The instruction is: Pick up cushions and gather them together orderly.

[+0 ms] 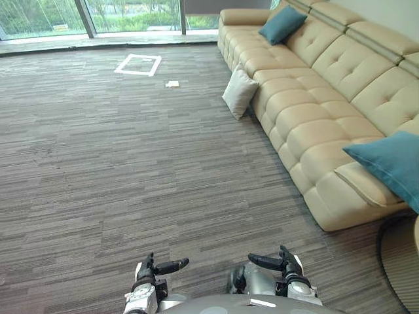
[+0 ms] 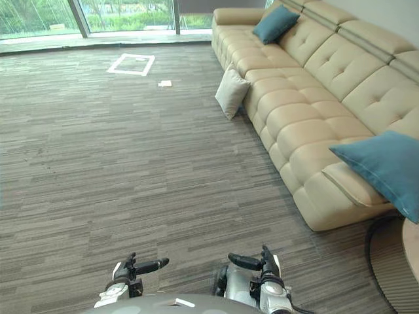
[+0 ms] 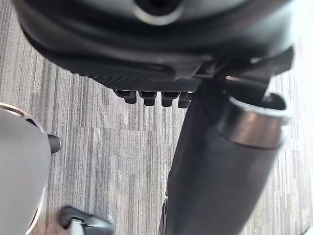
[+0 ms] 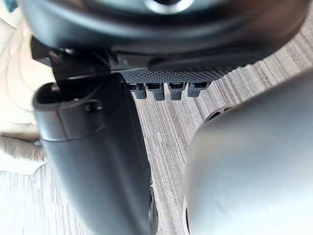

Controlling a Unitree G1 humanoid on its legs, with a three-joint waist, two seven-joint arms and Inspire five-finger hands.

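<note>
Grey striped carpet (image 1: 131, 170) runs from you to the windows (image 1: 131, 13) at the far end, with a long beige sofa (image 1: 314, 98) along your right. The cushions are scattered, which is why the job begins with walking. A white cushion (image 1: 239, 91) stands on its edge on the floor, propped against the sofa's front well ahead of you; it looks like the stray one, being off the seat. A teal cushion (image 1: 283, 24) leans against the backrest at the sofa's far end. Another teal cushion (image 1: 387, 163) lies on the near end, partly cut off at the view's edge.

Your left robot hand (image 1: 157, 269) and right robot hand (image 1: 278, 263) hang low and close in front of the body. Both are empty, with the fingers relaxed and the thumbs pointing inward toward each other. That carry suits travel: nothing is within reach, so there is no reason to extend an arm yet.

A white taped square (image 1: 138, 64) and a small white scrap (image 1: 172, 84) lie on the carpet farther off; steer past them. I judge the sofa seat the natural gathering place, since two cushions already sit there.
</note>
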